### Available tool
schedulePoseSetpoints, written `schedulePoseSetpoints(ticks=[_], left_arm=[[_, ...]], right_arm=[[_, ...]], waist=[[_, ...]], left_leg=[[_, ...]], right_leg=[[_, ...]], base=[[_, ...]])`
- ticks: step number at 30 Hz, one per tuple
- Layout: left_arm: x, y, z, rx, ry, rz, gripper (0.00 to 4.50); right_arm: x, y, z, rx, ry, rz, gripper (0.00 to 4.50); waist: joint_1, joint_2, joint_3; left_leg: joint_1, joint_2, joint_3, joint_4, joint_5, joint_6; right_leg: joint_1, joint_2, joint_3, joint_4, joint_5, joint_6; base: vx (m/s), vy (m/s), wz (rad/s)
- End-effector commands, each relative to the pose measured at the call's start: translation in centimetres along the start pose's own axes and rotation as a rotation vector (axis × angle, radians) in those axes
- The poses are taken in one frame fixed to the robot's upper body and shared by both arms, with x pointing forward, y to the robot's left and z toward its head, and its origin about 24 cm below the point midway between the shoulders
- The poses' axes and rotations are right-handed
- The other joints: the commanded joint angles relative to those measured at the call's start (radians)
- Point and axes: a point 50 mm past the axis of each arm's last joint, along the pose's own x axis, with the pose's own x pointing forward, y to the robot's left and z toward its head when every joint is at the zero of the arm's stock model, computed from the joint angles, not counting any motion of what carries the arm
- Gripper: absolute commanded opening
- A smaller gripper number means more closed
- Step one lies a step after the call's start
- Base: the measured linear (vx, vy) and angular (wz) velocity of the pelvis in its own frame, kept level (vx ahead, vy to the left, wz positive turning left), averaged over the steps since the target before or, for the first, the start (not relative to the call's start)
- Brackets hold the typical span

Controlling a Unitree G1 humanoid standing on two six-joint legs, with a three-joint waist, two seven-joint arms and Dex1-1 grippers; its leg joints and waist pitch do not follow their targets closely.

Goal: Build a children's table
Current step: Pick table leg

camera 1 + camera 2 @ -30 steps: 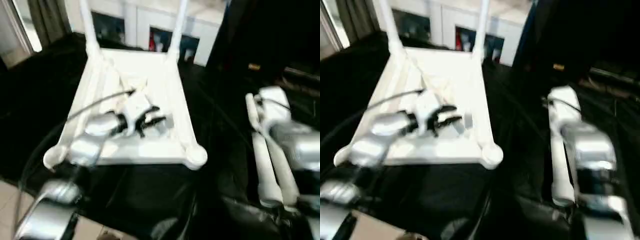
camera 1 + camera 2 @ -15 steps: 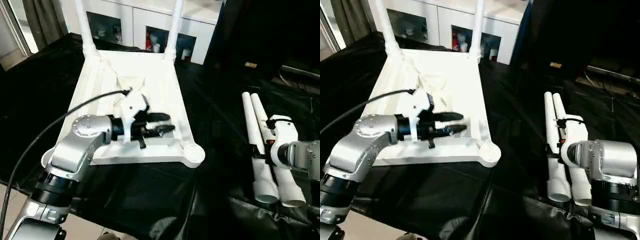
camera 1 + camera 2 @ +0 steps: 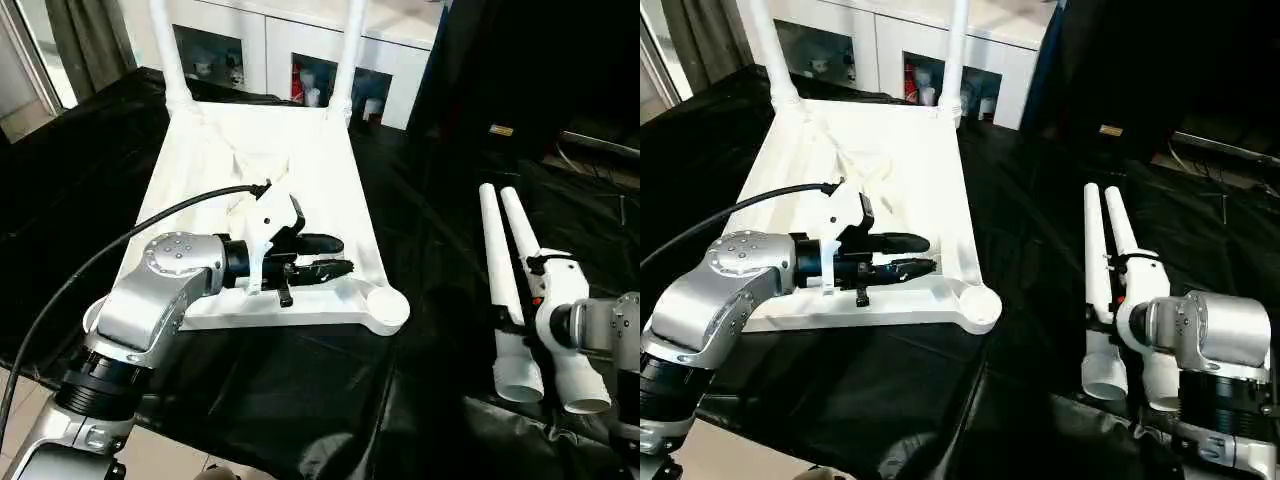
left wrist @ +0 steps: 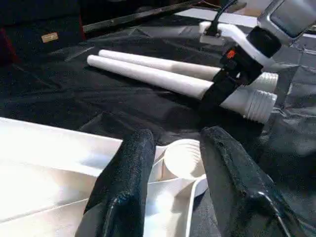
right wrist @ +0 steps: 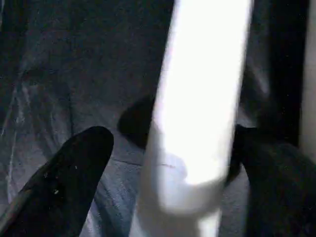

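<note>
— Where does the children's table stand?

— Upside down on the black-draped worktop, two legs already upright in its far corners. The left gripper hovers half-open and empty over the near edge, pointing at the vacant corner socket.

— And the spare legs?

— Two loose legs lie side by side on the robot's right, long axes running away from it, collared ends nearest. The right gripper, spread wide, straddles one leg without closing; that arm is plainly nearer.
</note>
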Motion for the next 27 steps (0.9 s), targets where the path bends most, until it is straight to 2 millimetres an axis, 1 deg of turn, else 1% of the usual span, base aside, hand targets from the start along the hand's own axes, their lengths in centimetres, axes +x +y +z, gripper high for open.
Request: schedulePoseSetpoints(ticks=[1, 2, 3, 4, 5, 6, 7, 8, 9, 10, 12, 13, 15, 16, 17, 19, 21, 22, 23, 24, 25, 26, 27], left_arm=[[0.2, -0.4, 0.4, 0.009, -0.001, -0.027, 1.85], [0.2, -0.5, 0.4, 0.006, -0.002, -0.034, 1.85], [0.2, -0.6, 0.4, 0.005, -0.003, -0.038, 1.85], [0.2, -0.8, 0.5, 0.003, -0.002, -0.057, 1.85], [0.2, -0.8, 0.5, 0.004, -0.002, -0.06, 1.85], [0.2, -1.1, 0.5, -0.004, 0.013, -0.095, 1.85], [0.2, -1.1, 0.5, -0.004, 0.013, -0.095, 1.85], [0.0, -1.4, 0.4, -0.01, 0.034, -0.13, 2.03], [-0.1, -1.7, 0.2, -0.01, 0.063, -0.164, 2.21], [-0.2, -1.9, 0.1, -0.009, 0.083, -0.185, 2.21], [-0.3, -2.1, 0.1, 0.0, 0.111, -0.204, 2.31], [-0.4, -2.2, 0.0, 0.012, 0.129, -0.216, 2.47], [-0.5, -2.3, -0.2, 0.03, 0.152, -0.23, 2.61], [-0.5, -2.4, -0.3, 0.043, 0.171, -0.238, 2.66], [-0.6, -2.4, -0.3, 0.044, 0.171, -0.238, 2.76], [-0.8, -2.6, -0.3, 0.057, 0.188, -0.252, 2.97], [-1.0, -2.6, -0.4, 0.066, 0.202, -0.251, 3.12], [-1.0, -2.6, -0.4, 0.077, 0.21, -0.245, 3.24], [-1.1, -2.6, -0.4, 0.093, 0.215, -0.232, 3.24], [-1.1, -2.5, -0.4, 0.108, 0.216, -0.214, 3.3], [-1.1, -2.4, -0.4, 0.115, 0.218, -0.193, 3.35], [-1.1, -2.4, -0.4, 0.115, 0.218, -0.193, 3.4], [-1.2, -2.3, -0.3, 0.123, 0.205, -0.169, 3.54]], right_arm=[[-0.1, 0.0, -0.2, 0.011, 0.008, 0.014, 4.29], [0.1, 0.0, -0.4, 0.014, 0.019, 0.019, 4.08], [0.1, 0.0, -0.5, 0.015, 0.025, 0.022, 4.08], [0.4, 0.0, -0.7, 0.019, 0.032, 0.023, 3.92], [0.4, 0.0, -0.7, 0.02, 0.033, 0.023, 3.82], [0.6, -0.1, -0.8, 0.019, 0.038, 0.019, 3.82], [0.6, -0.1, -0.8, 0.019, 0.038, 0.019, 3.73], [0.6, -0.2, -0.9, 0.016, 0.043, 0.013, 3.6], [0.7, -0.2, -1.0, 0.015, 0.048, 0.012, 3.48], [0.8, -0.3, -1.0, 0.015, 0.051, 0.011, 3.48], [0.9, -0.3, -1.1, 0.018, 0.052, 0.008, 3.25], [1.0, -0.3, -1.1, 0.018, 0.052, 0.007, 3.17], [1.1, -0.3, -1.1, 0.02, 0.05, 0.004, 3.03], [1.2, -0.3, -1.1, 0.02, 0.049, 0.004, 2.93], [1.2, -0.3, -1.1, 0.02, 0.049, 0.004, 2.83], [1.6, -0.2, -1.2, 0.023, 0.047, 0.006, 2.69], [1.8, -0.2, -1.3, 0.026, 0.047, 0.007, 2.48], [1.9, -0.2, -1.3, 0.03, 0.046, 0.009, 2.37], [1.9, -0.2, -1.3, 0.034, 0.045, 0.011, 2.37], [2.0, -0.3, -1.3, 0.037, 0.044, 0.013, 2.35], [2.1, -0.3, -1.4, 0.04, 0.043, 0.018, 2.27], [2.1, -0.3, -1.4, 0.04, 0.043, 0.018, 2.14], [2.1, -0.3, -1.3, 0.044, 0.041, 0.024, 2.05]], waist=[[0.002, 0.004, -0.072], [0.004, 0.003, -0.073], [0.004, 0.005, -0.073], [0.004, 0.001, -0.072], [0.004, 0.002, -0.072], [0.005, -0.004, -0.072], [0.005, -0.002, -0.072], [0.003, -0.001, -0.071], [0.004, -0.007, -0.071], [0.004, -0.003, -0.07], [0.004, -0.001, -0.071], [0.004, -0.007, -0.071], [0.004, -0.003, -0.071], [0.004, -0.007, -0.071], [0.004, -0.006, -0.071], [0.003, -0.008, -0.072], [0.003, -0.007, -0.073], [0.002, -0.009, -0.072], [0.002, -0.01, -0.071], [0.002, -0.009, -0.071], [0.003, -0.012, -0.071], [0.003, -0.012, -0.071], [0.003, -0.011, -0.072]], left_leg=[[-0.003, -0.014, 0.021, -0.06, -0.085, -0.019], [-0.002, -0.013, 0.021, -0.06, -0.081, -0.019], [-0.002, -0.013, 0.021, -0.06, -0.079, -0.02], [-0.003, -0.014, 0.021, -0.06, -0.076, -0.018], [-0.003, -0.014, 0.021, -0.06, -0.076, -0.018], [-0.005, -0.014, 0.021, -0.06, -0.075, -0.018], [-0.004, -0.014, 0.021, -0.06, -0.074, -0.018], [-0.003, -0.014, 0.022, -0.06, -0.078, -0.02], [-0.004, -0.014, 0.022, -0.061, -0.079, -0.02], [-0.003, -0.014, 0.022, -0.061, -0.083, -0.021], [-0.002, -0.014, 0.022, -0.061, -0.084, -0.026], [-0.003, -0.014, 0.022, -0.061, -0.084, -0.025], [-0.003, -0.014, 0.021, -0.062, -0.084, -0.028], [-0.003, -0.014, 0.021, -0.062, -0.093, -0.031], [-0.004, -0.014, 0.02, -0.062, -0.094, -0.033], [-0.003, -0.014, 0.02, -0.063, -0.097, -0.035], [-0.005, -0.014, 0.019, -0.063, -0.099, -0.039], [-0.005, -0.014, 0.019, -0.063, -0.106, -0.041], [-0.003, -0.014, 0.019, -0.064, -0.119, -0.043], [-0.003, -0.013, 0.018, -0.064, -0.124, -0.044], [-0.003, -0.012, 0.018, -0.065, -0.138, -0.047], [-0.002, -0.012, 0.017, -0.065, -0.139, -0.047], [-0.002, -0.013, 0.017, -0.065, -0.141, -0.047]], right_leg=[[0.063, -0.015, 0.029, -0.068, -0.129, -0.185], [0.064, -0.016, 0.029, -0.066, -0.134, -0.184], [0.064, -0.016, 0.029, -0.066, -0.133, -0.183], [0.064, -0.016, 0.029, -0.067, -0.137, -0.181], [0.063, -0.016, 0.029, -0.067, -0.141, -0.179], [0.064, -0.018, 0.029, -0.067, -0.151, -0.175], [0.063, -0.018, 0.029, -0.067, -0.155, -0.173], [0.061, -0.016, 0.028, -0.067, -0.164, -0.167], [0.061, -0.017, 0.028, -0.068, -0.172, -0.163], [0.059, -0.017, 0.028, -0.068, -0.182, -0.158], [0.058, -0.016, 0.028, -0.069, -0.182, -0.156], [0.059, -0.016, 0.028, -0.069, -0.182, -0.154], [0.059, -0.017, 0.028, -0.069, -0.183, -0.152], [0.059, -0.017, 0.027, -0.07, -0.191, -0.147], [0.059, -0.017, 0.027, -0.069, -0.194, -0.146], [0.059, -0.017, 0.027, -0.069, -0.199, -0.143], [0.059, -0.017, 0.026, -0.068, -0.198, -0.143], [0.058, -0.016, 0.026, -0.07, -0.205, -0.14], [0.057, -0.017, 0.025, -0.072, -0.221, -0.137], [0.057, -0.017, 0.025, -0.072, -0.227, -0.136], [0.056, -0.017, 0.025, -0.074, -0.245, -0.13], [0.055, -0.017, 0.024, -0.073, -0.246, -0.128], [0.055, -0.017, 0.024, -0.074, -0.248, -0.127]], base=[[0.0, 0.0, 0.0], [0.0, 0.0, 0.0], [0.0, 0.0, 0.0], [0.0, 0.0, 0.0], [0.0, 0.0, 0.0], [0.0, 0.0, 0.0], [0.0, 0.0, 0.0], [0.0, 0.0, 0.0], [0.0, 0.0, 0.0], [0.0, 0.0, 0.0], [0.0, 0.0, 0.0], [0.0, 0.0, 0.0], [0.0, 0.0, 0.0], [0.0, 0.0, 0.0], [0.0, 0.0, 0.0], [0.0, 0.0, 0.0], [0.0, 0.0, 0.0], [0.0, 0.0, 0.0], [0.0, 0.0, 0.0], [0.0, 0.0, 0.0], [0.0, 0.0, 0.0], [0.0, 0.0, 0.0], [0.0, 0.0, 0.0]])
